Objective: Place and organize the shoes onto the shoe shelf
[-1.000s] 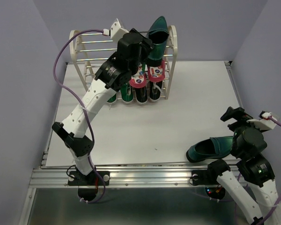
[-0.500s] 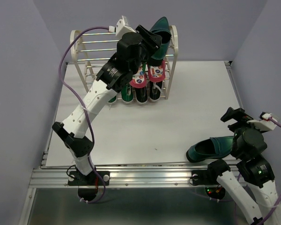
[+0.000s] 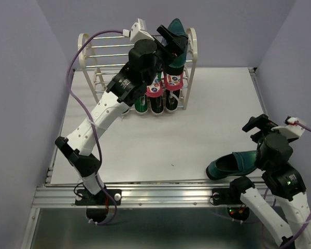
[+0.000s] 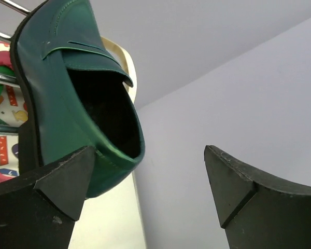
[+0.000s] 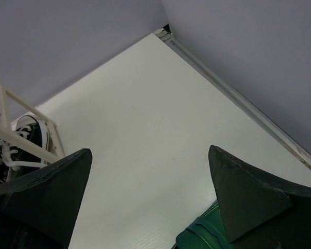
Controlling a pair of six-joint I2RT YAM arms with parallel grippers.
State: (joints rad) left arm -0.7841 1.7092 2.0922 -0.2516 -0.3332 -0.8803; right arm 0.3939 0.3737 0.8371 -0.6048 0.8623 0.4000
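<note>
One glossy dark teal loafer (image 3: 176, 27) leans on the right end of the shoe shelf (image 3: 191, 44), toe up. In the left wrist view the loafer (image 4: 78, 98) sits just beyond my left finger, not between the jaws. My left gripper (image 3: 172, 40) (image 4: 145, 181) is open and empty beside it. The other teal loafer (image 3: 232, 163) (image 5: 199, 239) lies at the table's near right edge. My right gripper (image 3: 259, 125) (image 5: 150, 187) is open and empty just above it. Red-pink flip-flops (image 3: 163, 84) hang on the middle bars. Green sneakers (image 3: 140, 104) and black sneakers (image 3: 165, 104) stand on the lowest tier.
The shelf's left half (image 3: 101, 54) shows only bare chrome bars above the lowest tier. The white table (image 3: 145, 140) ends at a metal rail (image 3: 145, 194) in front. Purple walls close in at the back and sides. A black sneaker (image 5: 28, 132) and the cream frame (image 5: 20, 139) show in the right wrist view.
My left gripper has moved up and to the right along the shelf top to the loafer. The right gripper has shifted slightly. Both loafers stay in place.
</note>
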